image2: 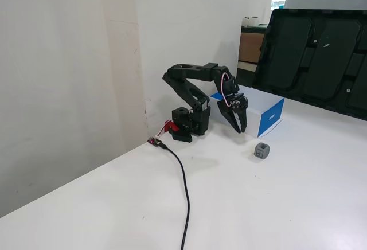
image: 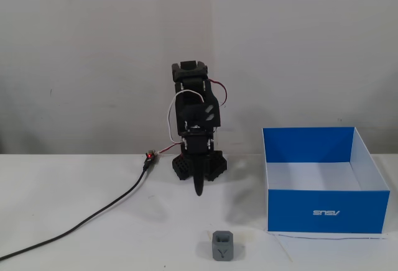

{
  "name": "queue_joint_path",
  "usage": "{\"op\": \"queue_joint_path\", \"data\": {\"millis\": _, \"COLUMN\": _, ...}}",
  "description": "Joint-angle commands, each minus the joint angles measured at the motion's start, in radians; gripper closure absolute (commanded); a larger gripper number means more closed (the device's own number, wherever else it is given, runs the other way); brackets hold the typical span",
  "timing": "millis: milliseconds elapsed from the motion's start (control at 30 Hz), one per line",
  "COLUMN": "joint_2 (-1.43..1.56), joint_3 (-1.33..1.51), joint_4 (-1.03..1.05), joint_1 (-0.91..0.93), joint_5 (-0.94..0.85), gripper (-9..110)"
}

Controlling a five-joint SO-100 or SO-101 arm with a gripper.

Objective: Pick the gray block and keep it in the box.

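The gray block (image: pixel 224 245) sits on the white table near the front edge, its dark Y mark facing the camera; it also shows in a fixed view (image2: pixel 262 151). The blue box (image: pixel 326 212) with a white inside stands to the right of the block, its inverted logo on the front wall; in the other fixed view it (image2: pixel 270 116) stands behind the arm. The black gripper (image: pixel 199 188) points down, hanging above the table behind the block, apart from it and empty. In a fixed view the gripper (image2: pixel 240 128) shows its fingers together.
A black cable (image: pixel 93 218) runs from the arm's base across the left of the table (image: pixel 74 184). A large black tray-like panel (image2: pixel 321 55) leans at the far side. A white wall stands behind the arm.
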Motion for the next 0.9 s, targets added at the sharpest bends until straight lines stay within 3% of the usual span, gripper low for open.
{"op": "queue_joint_path", "data": {"millis": 0, "joint_2": -0.051, "joint_3": -0.115, "joint_4": 0.011, "joint_1": -0.043, "joint_5": 0.037, "gripper": 101}}
{"op": "queue_joint_path", "data": {"millis": 133, "joint_2": -0.052, "joint_3": -0.118, "joint_4": 0.005, "joint_1": -0.074, "joint_5": 0.086, "gripper": 99}}
{"op": "queue_joint_path", "data": {"millis": 367, "joint_2": -0.163, "joint_3": -0.161, "joint_4": 0.002, "joint_1": -0.092, "joint_5": 0.137, "gripper": 85}}
{"op": "queue_joint_path", "data": {"millis": 867, "joint_2": -0.52, "joint_3": -0.298, "joint_4": -0.089, "joint_1": -0.106, "joint_5": 0.153, "gripper": 80}}
